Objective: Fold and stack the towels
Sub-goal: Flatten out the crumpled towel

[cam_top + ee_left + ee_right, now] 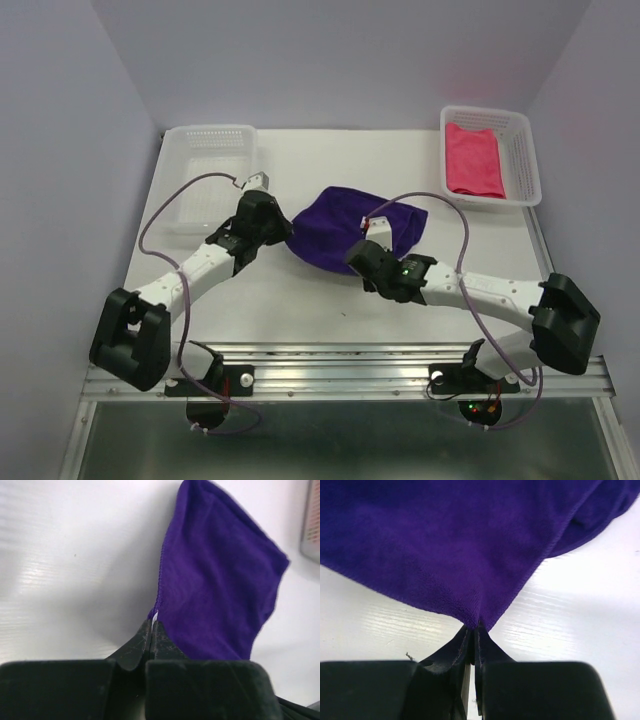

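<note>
purple towel (345,230) lies bunched, pinched at two corners: left gripper (151,627) clamped on one, right gripper (473,630) clamped on another. pink towel (473,160) lies in right basket (524,150).

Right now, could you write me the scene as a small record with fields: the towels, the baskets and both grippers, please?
purple towel: bunched, in the middle of the table, held by both grippers
left gripper: shut on the purple towel's edge
right gripper: shut on a corner of the purple towel
pink towel: lying in the right basket
right basket: white mesh, far right
left basket: white mesh, far left, nothing visible inside
table: white
</note>
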